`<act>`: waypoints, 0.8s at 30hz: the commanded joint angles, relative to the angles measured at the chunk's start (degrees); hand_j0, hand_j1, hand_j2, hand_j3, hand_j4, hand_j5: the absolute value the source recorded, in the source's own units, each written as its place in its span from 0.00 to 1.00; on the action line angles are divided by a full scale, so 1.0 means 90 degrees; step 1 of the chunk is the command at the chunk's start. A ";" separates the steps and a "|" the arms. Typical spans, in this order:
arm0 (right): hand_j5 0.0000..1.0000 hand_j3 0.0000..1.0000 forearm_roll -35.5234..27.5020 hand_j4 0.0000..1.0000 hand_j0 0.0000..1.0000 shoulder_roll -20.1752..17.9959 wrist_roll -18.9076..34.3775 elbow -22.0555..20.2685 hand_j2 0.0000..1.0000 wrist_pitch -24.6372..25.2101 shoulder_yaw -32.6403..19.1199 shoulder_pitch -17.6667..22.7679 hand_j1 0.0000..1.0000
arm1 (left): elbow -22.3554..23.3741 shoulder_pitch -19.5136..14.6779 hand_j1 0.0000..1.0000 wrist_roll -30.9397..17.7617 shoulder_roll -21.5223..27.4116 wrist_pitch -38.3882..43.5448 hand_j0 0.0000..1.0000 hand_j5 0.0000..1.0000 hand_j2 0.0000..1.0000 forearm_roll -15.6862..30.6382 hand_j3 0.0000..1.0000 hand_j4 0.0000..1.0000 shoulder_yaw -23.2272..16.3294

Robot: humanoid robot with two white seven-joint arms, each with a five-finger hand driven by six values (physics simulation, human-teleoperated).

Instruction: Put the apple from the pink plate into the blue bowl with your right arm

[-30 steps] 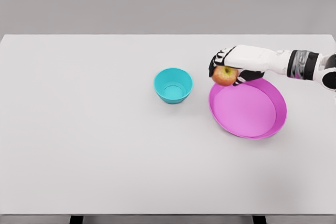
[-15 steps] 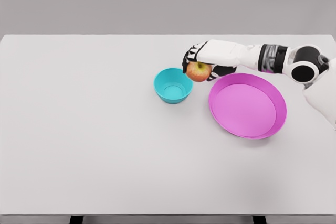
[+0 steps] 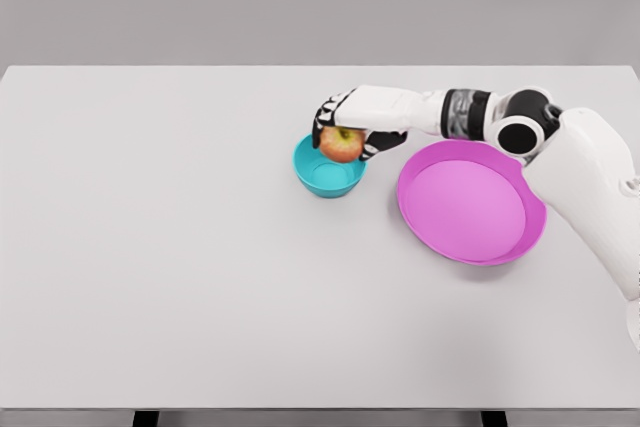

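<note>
Right hand (image 3: 352, 119): fingers (image 3: 325, 123) curled down over the apple (image 3: 341, 145), gripping it from above and from the far side; dark finger segments show at the fruit's left edge and at its right. Apple is red with a yellowish patch, held directly under the palm.

Just below the fingers: blue bowl (image 3: 322, 176), a small teal cup-like dish. The apple overlaps the bowl's far rim in the head view and sits over the bowl's opening, toward its right side; whether the fruit touches the rim cannot be told from this angle.

To the right of the hand, near the bowl but not touching it: pink plate (image 3: 471, 202), round with a raised lip, nothing on it. The white forearm runs from the hand back across the plate's far edge to a dark-banded wrist section and a round elbow joint, then down the right border.

All rests on a white table (image 3: 160, 247). Grey backdrop behind.
</note>
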 commanded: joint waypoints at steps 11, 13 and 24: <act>0.47 0.47 0.0111 0.47 0.47 0.0251 0.0015 0.0255 0.47 0.0024 0.0081 -0.0020 0.47 | -0.0001 0.0000 1.00 0.0007 0.0000 0.0000 1.00 1.00 1.00 0.0001 1.00 1.00 0.0000; 0.49 0.49 0.0111 0.49 0.49 0.0260 0.0015 0.0255 0.49 0.0024 0.0081 -0.0029 0.49 | -0.0001 0.0000 1.00 -0.0003 0.0000 0.0000 1.00 1.00 1.00 0.0001 1.00 1.00 0.0000; 1.00 1.00 0.0101 1.00 1.00 0.0251 -0.0004 0.0245 1.00 0.0095 0.0052 -0.0029 1.00 | -0.0001 0.0000 1.00 -0.0003 0.0000 0.0000 1.00 1.00 1.00 0.0001 1.00 1.00 0.0000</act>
